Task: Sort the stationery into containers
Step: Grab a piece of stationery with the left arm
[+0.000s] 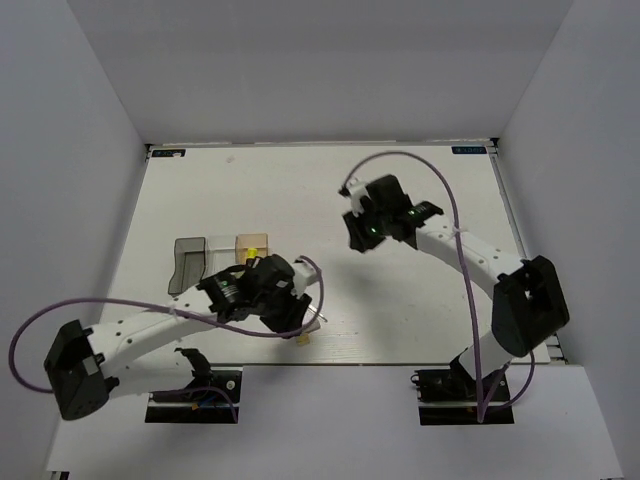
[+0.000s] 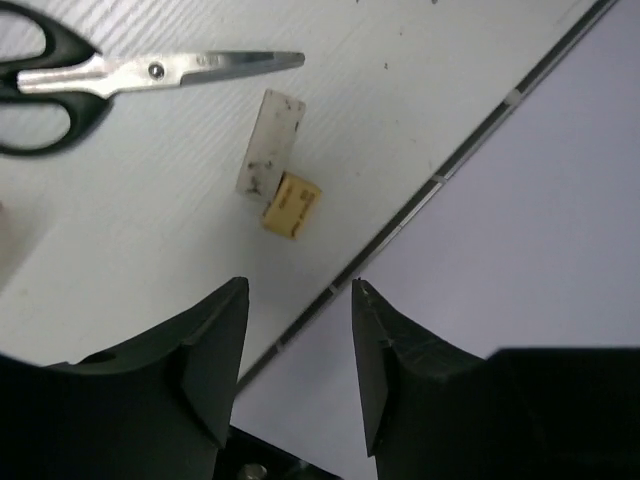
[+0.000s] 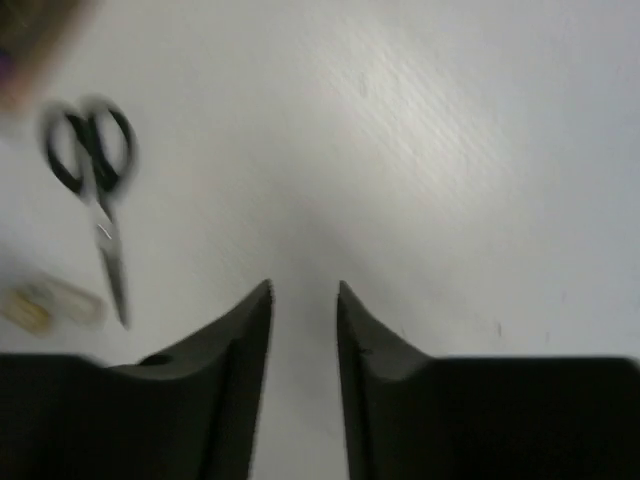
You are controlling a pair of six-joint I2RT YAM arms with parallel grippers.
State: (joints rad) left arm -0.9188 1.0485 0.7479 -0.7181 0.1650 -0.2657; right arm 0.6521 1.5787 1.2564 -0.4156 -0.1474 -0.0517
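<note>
1. Smoky dark grey tray [image 1: 188, 262] is the leftmost container, left of table centre in the top view.
2. Clear tray [image 1: 220, 250] appears to sit between the grey tray and the amber one; it is faint and hard to make out.
3. Amber-tan tray [image 1: 250, 245] is just right of that. A yellow-ended item [image 1: 254, 251] lies inside it, too small to identify.
4. The left arm crosses the near side of the tray row.
5. Left gripper [image 2: 300, 330] hangs over the near table edge [image 2: 420, 195]. Its jaws are spread with nothing between them, and its fingers [image 2: 215, 360] are clear of all the stationery.
6. Scissors [image 2: 100, 75] lie flat on the table [image 2: 120, 250] ahead of the left gripper. The blades are closed, with black handles at the left of the wrist view and the tip pointing right.
7. Grey block [image 2: 270, 143] lies flat just below the blade tip. It doesn't touch the blade.
8. Beige block [image 2: 291, 205] touches the grey block's lower end and is the piece nearest the table edge. It is outside every tray.
9. Right gripper [image 3: 305, 320] is up over bare table, right of centre and well apart from the trays. Its jaws are parted by a narrow gap and hold nothing.
10. The right wrist view is blurred. The scissors and both blocks show at its left side, away from the fingers [image 3: 240, 350].
</note>
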